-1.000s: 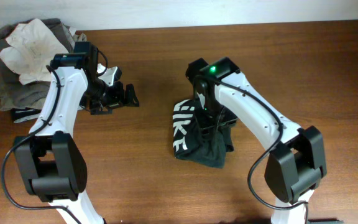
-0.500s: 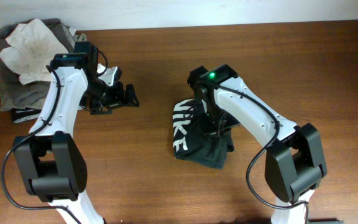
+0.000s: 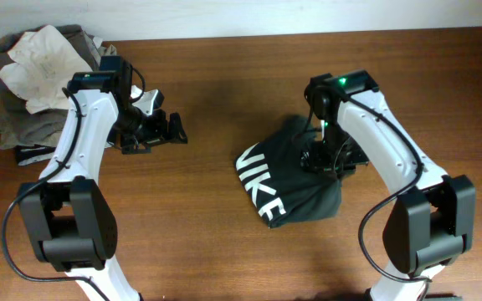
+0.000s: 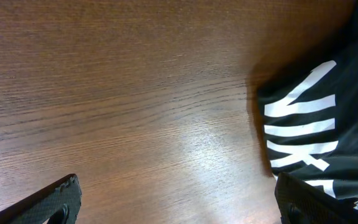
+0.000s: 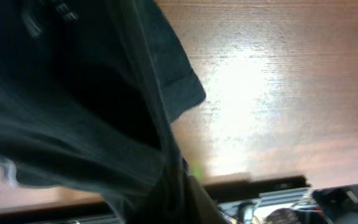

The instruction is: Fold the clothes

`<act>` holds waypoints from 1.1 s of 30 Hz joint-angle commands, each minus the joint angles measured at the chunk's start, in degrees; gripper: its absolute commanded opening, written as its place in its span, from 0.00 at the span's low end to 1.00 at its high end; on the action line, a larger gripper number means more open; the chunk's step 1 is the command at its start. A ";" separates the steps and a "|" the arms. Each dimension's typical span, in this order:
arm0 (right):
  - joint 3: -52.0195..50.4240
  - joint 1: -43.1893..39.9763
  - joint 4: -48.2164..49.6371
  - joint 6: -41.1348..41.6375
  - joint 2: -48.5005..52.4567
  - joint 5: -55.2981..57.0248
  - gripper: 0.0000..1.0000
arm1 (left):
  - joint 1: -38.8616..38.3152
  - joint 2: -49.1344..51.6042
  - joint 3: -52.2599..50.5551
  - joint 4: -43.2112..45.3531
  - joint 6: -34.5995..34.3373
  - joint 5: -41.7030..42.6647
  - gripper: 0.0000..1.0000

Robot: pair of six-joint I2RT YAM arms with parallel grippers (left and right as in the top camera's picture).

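Note:
The clothes (image 3: 287, 180), a black T-shirt with big white block letters, lie rumpled on the wooden table right of centre. My right gripper (image 3: 329, 159) sits over the shirt's right side and is shut on a bunch of its dark fabric. In the right wrist view the clothes (image 5: 73, 106) hang in folds that gather into the right gripper (image 5: 179, 199) at the bottom edge. My left gripper (image 3: 161, 130) hovers open over bare wood to the left, well apart from the shirt. In the left wrist view the open left gripper (image 4: 185, 211) frames bare table, with the clothes (image 4: 316, 124) at the right.
A pile of other garments lies at the table's back left corner: a white cloth (image 3: 44, 54) on top of grey and olive-brown ones (image 3: 19, 125). The table's back edge meets a white wall. Bare wood (image 3: 207, 100) lies between the two arms.
My right gripper has shut on the shirt and pulled it to the right, lifting and spreading it, so the white letters now sit farther right and lower. The left arm has not moved.

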 commanded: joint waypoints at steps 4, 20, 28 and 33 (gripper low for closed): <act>-12.22 -1.46 10.84 4.13 -0.81 7.08 0.17 | -0.22 0.52 -0.20 0.04 0.07 -0.44 0.99; -8.92 -13.40 9.14 11.06 -1.05 4.72 0.84 | -0.22 0.52 -0.20 0.07 0.07 -0.44 0.99; -4.44 -13.00 8.02 -6.45 -4.28 -18.10 0.75 | -0.22 0.52 -0.20 0.09 0.07 -0.44 0.99; -7.78 -9.29 12.41 -13.44 -4.07 -24.74 0.08 | -0.22 0.52 -0.20 0.24 0.07 -0.42 0.99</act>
